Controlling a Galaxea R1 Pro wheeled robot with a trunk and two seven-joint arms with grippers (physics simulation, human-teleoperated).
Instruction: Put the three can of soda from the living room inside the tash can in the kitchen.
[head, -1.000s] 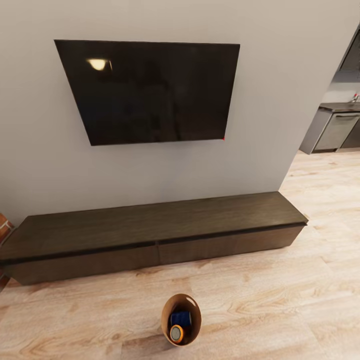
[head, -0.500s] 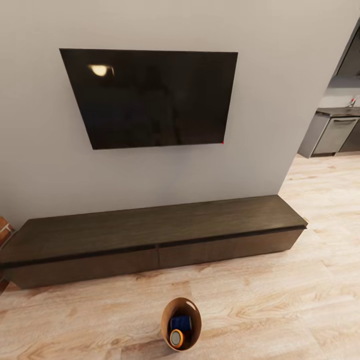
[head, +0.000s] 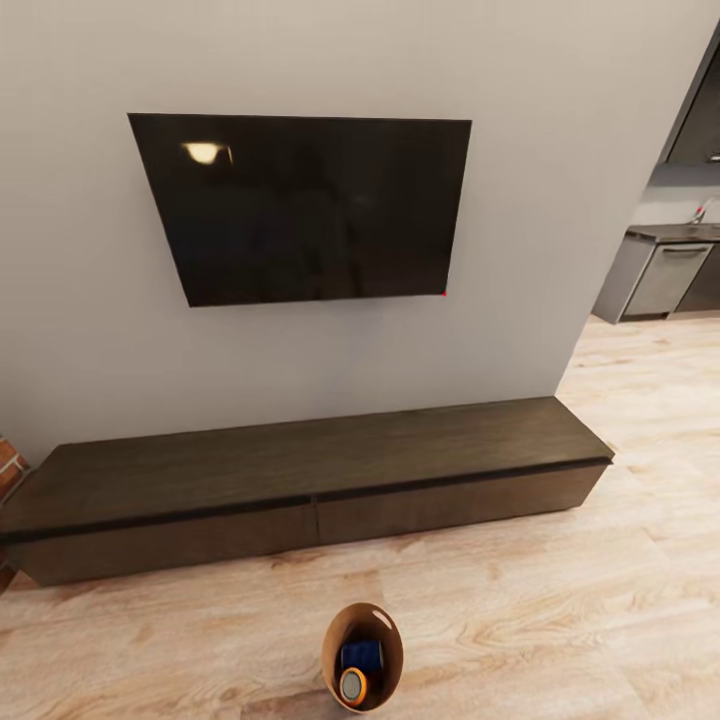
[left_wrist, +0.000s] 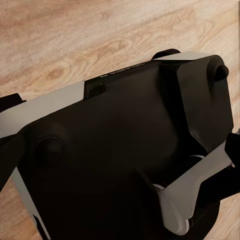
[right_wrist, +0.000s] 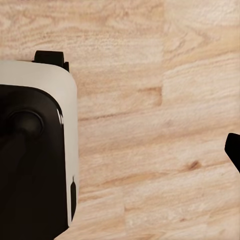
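Observation:
The tash can (head: 362, 657) sits low in the head view, near the bottom edge, over the pale wood floor in front of the long dark cabinet (head: 310, 480). Its brown inside faces me. In it lie a dark blue can of soda (head: 360, 654) and an orange can of soda (head: 353, 686) with its silver top towards me. A third can is hidden. Part of the kitchen (head: 665, 275), with grey fronts and a dark countertop, shows past the wall's right end. A dark fingertip (right_wrist: 234, 151) juts in at the edge of the right wrist view, over bare floor.
A black TV (head: 305, 205) hangs on the grey wall above the cabinet. Wood plank floor (head: 620, 580) runs right towards the kitchen opening. Both wrist views look down on my own black and white base (left_wrist: 115, 150), (right_wrist: 35, 150) and the floor beside it.
The whole head view has shifted: TV, cabinet and bin sit a little lower in the picture, so the camera has moved. The cans inside the bin lie as before.

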